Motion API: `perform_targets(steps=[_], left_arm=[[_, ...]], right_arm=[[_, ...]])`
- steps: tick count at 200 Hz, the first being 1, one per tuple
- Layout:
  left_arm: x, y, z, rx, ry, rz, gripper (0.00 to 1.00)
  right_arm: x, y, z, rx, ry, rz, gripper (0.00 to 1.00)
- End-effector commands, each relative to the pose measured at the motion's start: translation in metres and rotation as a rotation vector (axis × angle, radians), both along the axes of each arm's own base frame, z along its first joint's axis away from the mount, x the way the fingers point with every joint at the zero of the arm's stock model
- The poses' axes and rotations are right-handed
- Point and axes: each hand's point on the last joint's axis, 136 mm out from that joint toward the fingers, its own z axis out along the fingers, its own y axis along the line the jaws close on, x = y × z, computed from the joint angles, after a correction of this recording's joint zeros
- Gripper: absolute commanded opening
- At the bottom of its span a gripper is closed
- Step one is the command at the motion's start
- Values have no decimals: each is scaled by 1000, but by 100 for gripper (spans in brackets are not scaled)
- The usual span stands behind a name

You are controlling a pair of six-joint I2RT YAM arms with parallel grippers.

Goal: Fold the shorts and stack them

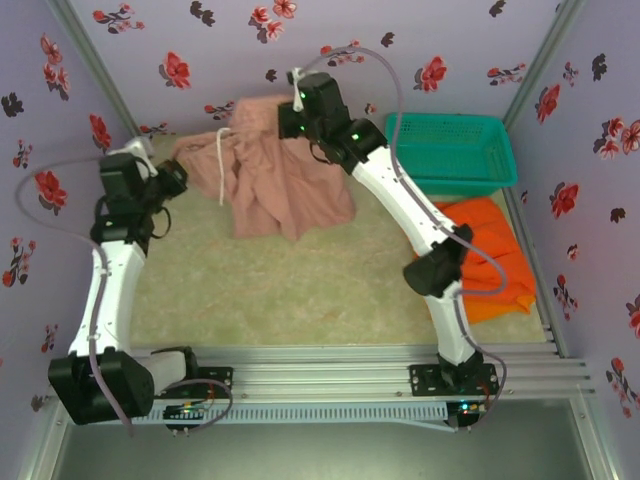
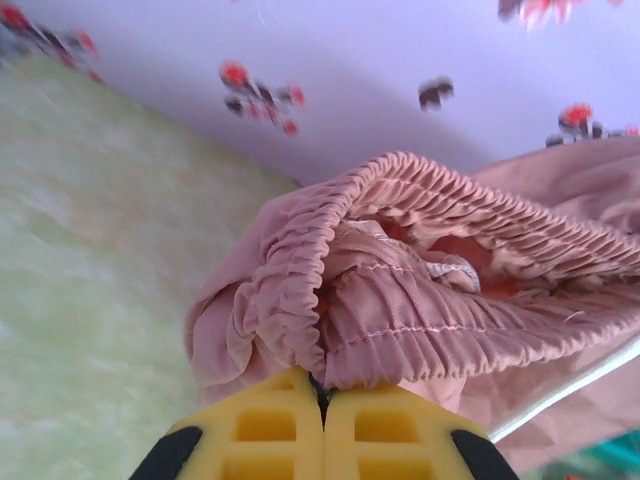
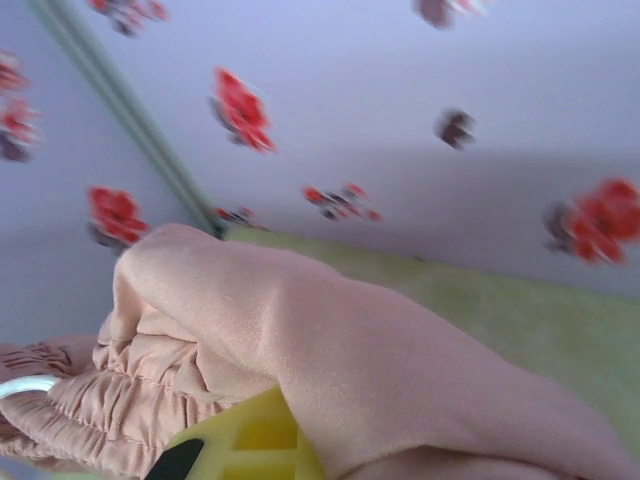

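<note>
At the far edge of the table (image 1: pixel 300 290), the left gripper (image 2: pixel 322 395) pinches the pink shorts (image 1: pixel 285 185) by the waistband; cloth hides whether the right gripper (image 1: pixel 291 120) grips.

Bright, diffuse light with only soft shadows beside the pink shorts (image 1: pixel 270 180) on the bench (image 1: pixel 300 290). The right wrist view is blurred in the background; the left wrist's background wall (image 2: pixel 350 80) is soft.

We look down on the surface (image 1: pixel 300 290) from above and behind; both wrist cameras sit close against the pink shorts (image 2: pixel 420 300).
</note>
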Motion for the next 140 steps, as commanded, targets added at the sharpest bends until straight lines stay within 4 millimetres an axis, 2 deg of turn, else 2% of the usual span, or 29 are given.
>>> perform_targets(steps=[1,22,37,53,65,79,91,110,121,140], left_arm=[[-26,29,60,116,-70,84,0],[-51,33,129,211,-198,96,0],[-73,28,169,268,-295,87,0],[-97,19,197,305,-389,67,0],[-112,8,205,314,-447,21,0],[-123,-7,200,302,-488,-45,0],[-129,-22,190,273,-518,-115,0],[-128,-46,152,203,-505,-230,0],[-126,-63,125,164,-475,-294,0],[-125,-98,76,103,-415,-406,0]], right_arm=[[-12,26,13,55,-25,173,0],[-11,38,43,216,-67,270,0],[-10,37,58,265,-107,302,0],[-5,30,68,278,-145,312,0],[5,19,73,302,-158,312,0],[19,4,76,346,-148,312,0],[32,-7,71,365,-130,304,0],[51,-22,58,372,-104,295,2],[61,-27,47,366,-82,284,7],[72,-31,19,314,-34,271,14]])
